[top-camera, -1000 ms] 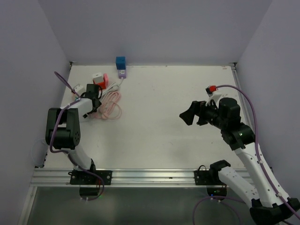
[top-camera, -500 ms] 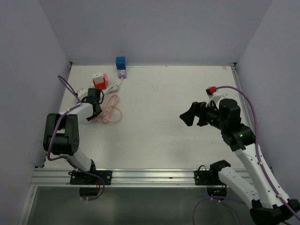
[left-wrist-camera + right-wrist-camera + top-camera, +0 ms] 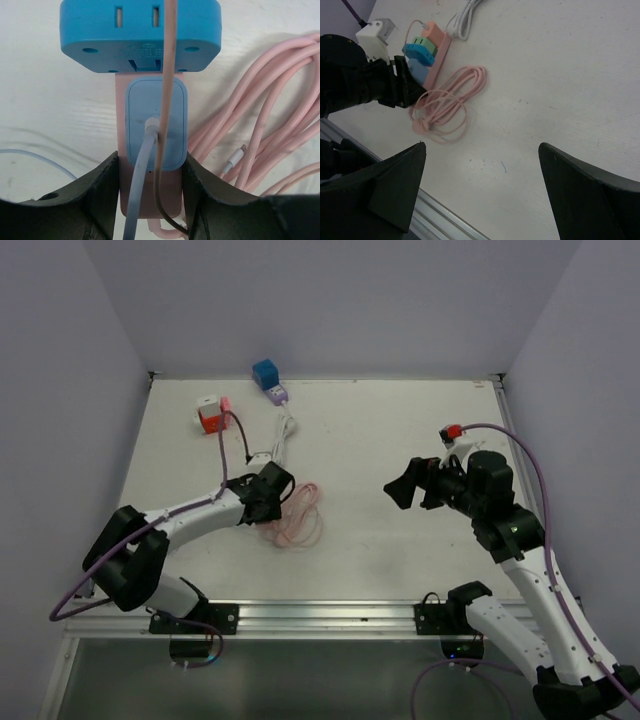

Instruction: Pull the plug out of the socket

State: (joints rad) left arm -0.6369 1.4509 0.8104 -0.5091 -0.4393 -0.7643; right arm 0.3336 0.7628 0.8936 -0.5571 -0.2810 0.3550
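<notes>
My left gripper (image 3: 150, 165) clamps the pink socket strip (image 3: 172, 192), plug (image 3: 142, 110) seated, cable coil (image 3: 265, 120) beside it. My right gripper (image 3: 481, 147) gapes over open table (image 3: 560, 75), well apart from the strip.

The socket strip (image 3: 172, 191) is sitting inside the left end effector (image 3: 268, 487), the coiled cable (image 3: 280, 100) lying just right of it.

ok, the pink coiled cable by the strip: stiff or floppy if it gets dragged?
Probably floppy: the pink cable lies in loose, uneven loops on the table. Likely light and thin, so it should trail rather than resist. A pinkish strand crosses the light blue plug, so it might snag.
</notes>
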